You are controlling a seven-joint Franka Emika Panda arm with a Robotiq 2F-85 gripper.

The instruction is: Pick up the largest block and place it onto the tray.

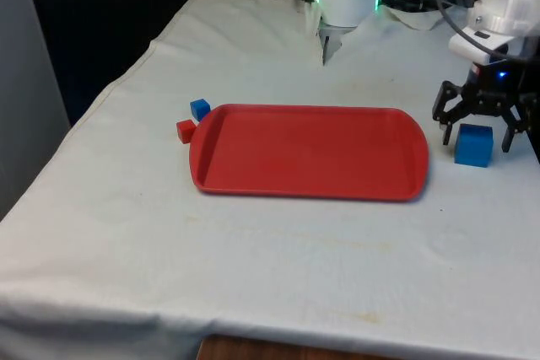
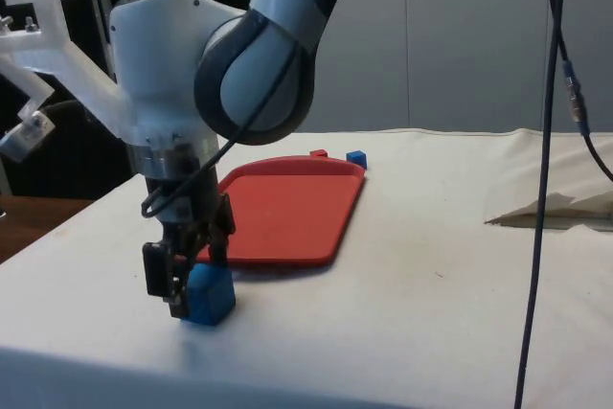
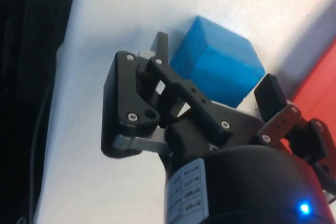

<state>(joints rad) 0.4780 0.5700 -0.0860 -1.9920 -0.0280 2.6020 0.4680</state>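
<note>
Two spread fingers of the hand (image 1: 477,131) straddle the large blue block (image 1: 473,145) beside the red tray (image 1: 310,153).

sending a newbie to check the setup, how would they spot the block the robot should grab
Find the red tray in the middle of the white cloth, then look just off its short end on the front view's right. A large blue block sits there on the cloth, with the black claw open around it. It is much bigger than the small blue block and small red block at the tray's opposite end.
</note>
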